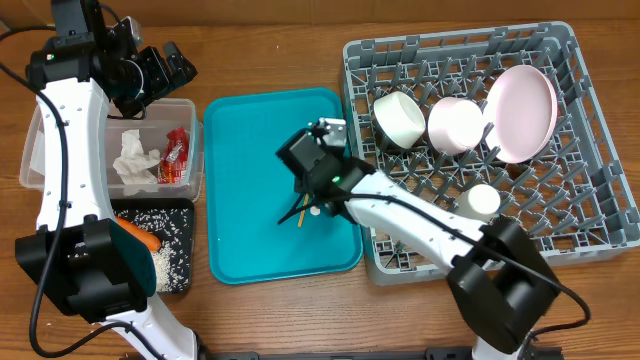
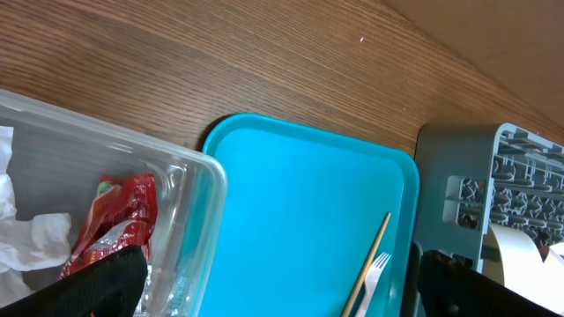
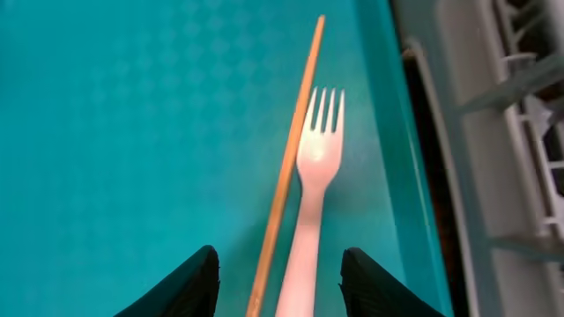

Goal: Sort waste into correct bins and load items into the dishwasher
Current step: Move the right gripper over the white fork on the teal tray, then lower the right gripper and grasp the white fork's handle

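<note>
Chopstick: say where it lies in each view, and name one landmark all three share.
Overhead: a short end of the chopstick shows right of the tray's middle; the rest is hidden under the right arm.
Left wrist: bottom edge, right of centre, beside the fork.
Right wrist: centre, slanting top to bottom, left of the fork.
Shared landmark: the teal tray under it.

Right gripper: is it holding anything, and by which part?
Nothing held. The right gripper straddles the fork handle and chopstick on the teal tray, fingers clear of both.
</note>
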`<state>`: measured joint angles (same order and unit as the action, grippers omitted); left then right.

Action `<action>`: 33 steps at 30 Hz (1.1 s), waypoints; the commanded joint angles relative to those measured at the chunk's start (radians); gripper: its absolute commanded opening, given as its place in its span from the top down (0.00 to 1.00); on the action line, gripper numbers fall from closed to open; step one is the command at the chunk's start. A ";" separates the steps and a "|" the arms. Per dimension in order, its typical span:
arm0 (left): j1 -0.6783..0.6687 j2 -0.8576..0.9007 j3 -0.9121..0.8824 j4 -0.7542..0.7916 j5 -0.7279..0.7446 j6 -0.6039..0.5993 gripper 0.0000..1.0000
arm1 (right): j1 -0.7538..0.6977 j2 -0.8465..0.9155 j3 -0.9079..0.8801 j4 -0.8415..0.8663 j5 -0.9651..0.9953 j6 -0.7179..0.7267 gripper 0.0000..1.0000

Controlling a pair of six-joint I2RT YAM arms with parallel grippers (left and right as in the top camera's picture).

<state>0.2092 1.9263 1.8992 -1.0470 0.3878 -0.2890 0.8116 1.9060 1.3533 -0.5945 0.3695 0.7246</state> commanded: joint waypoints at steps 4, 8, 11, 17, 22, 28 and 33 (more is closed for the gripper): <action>-0.010 -0.017 0.021 0.000 -0.006 -0.010 0.00 | 0.023 0.021 -0.005 0.013 0.075 -0.018 0.53; -0.010 -0.017 0.021 0.000 -0.006 -0.010 0.00 | 0.023 0.053 -0.005 0.031 0.076 -0.018 0.52; -0.010 -0.017 0.021 0.001 -0.006 -0.010 0.00 | 0.023 0.092 -0.005 0.056 0.095 -0.018 0.54; -0.010 -0.017 0.021 0.000 -0.006 -0.010 0.00 | 0.012 0.106 -0.005 0.103 0.101 -0.017 0.57; -0.010 -0.017 0.021 0.000 -0.006 -0.010 0.00 | 0.010 0.147 -0.005 0.144 0.103 -0.018 0.59; -0.010 -0.017 0.021 0.001 -0.006 -0.010 0.00 | -0.012 0.170 -0.005 0.150 0.105 -0.012 0.66; -0.010 -0.017 0.021 0.000 -0.006 -0.010 0.00 | -0.024 0.170 -0.005 0.133 0.105 0.036 0.67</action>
<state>0.2092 1.9263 1.8992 -1.0470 0.3874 -0.2890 0.7979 2.0716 1.3499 -0.4625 0.4541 0.7250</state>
